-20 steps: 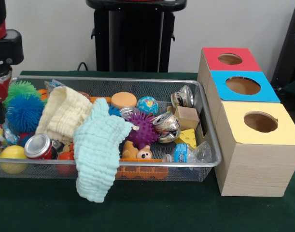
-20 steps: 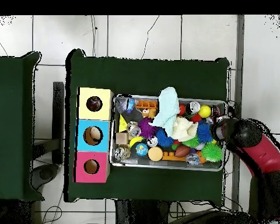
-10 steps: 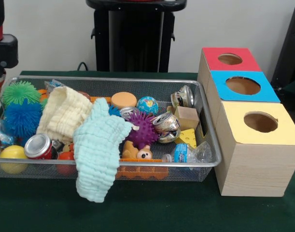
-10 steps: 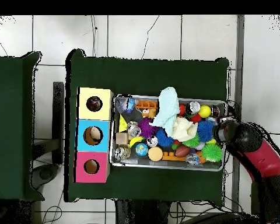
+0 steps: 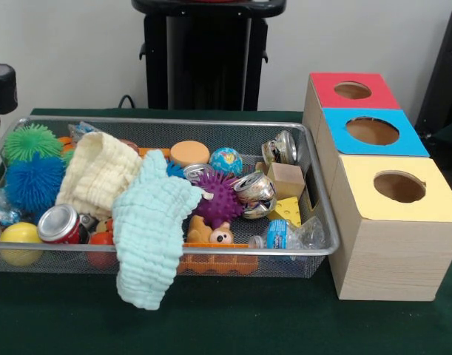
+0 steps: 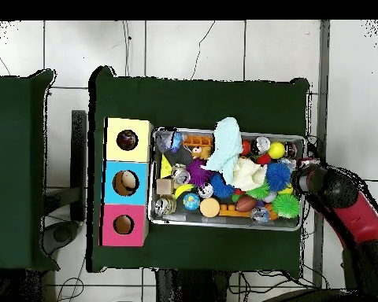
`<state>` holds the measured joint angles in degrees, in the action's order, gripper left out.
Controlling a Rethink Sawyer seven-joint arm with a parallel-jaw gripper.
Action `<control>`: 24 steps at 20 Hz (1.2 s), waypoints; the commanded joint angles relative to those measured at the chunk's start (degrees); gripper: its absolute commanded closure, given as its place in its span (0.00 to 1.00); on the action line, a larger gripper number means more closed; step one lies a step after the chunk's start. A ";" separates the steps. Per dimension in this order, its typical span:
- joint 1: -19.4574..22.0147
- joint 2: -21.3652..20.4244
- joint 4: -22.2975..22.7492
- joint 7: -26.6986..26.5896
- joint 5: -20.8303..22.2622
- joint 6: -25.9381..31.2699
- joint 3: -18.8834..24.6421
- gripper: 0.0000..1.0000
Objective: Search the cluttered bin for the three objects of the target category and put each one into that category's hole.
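Working with a green desk (image 5: 233,325) carrying a wire bin (image 5: 166,120) crammed full, plus three wooden boxes just right of it: yellow top (image 5: 433,203) nearest, blue top (image 5: 410,144) in the middle, red top (image 5: 329,89) farthest, one round hole apiece. Looking at search mode here, nothing picked yet as far as can be judged. Parked off the bin's left end: the red arm (image 6: 346,208) with the tool (image 6: 306,179) hanging just outside the rim, apparently empty, though no telling from either view whether open or closed. No way to know the target category from the scene either, so best to plan for both obvious trios. Worth shifting the mint cloth (image 5: 148,229) first, draped over the near rim and hiding plenty, then maybe the cream cloth (image 5: 96,174) beside it. For spiky balls: blue one (image 5: 33,181) and green one (image 5: 32,140) at the left end, an easy reach; purple one (image 5: 222,198) mid-bin, hemmed in by junk. For cans: silver-topped red can (image 5: 59,223) near left, crushed silver can (image 5: 255,194) right of centre, another can (image 5: 281,146) at the far right corner. Best to come straight down, grab across the narrow side, lift clear of the mesh before travelling right, and drop dead centre over the hole.
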<state>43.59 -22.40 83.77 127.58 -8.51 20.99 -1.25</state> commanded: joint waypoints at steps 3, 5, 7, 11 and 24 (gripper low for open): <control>0.68 6.32 3.46 0.73 2.66 -2.84 7.34 1.00; 0.59 6.45 3.29 1.02 2.50 -3.22 7.57 1.00; 0.75 6.72 3.08 0.97 2.46 -3.51 7.89 1.00; 0.88 7.18 2.51 0.95 1.69 -2.14 8.63 1.00; -1.51 4.01 6.91 4.76 -1.22 1.36 8.98 1.00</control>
<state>43.88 -21.01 83.69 127.58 -8.68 18.21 0.69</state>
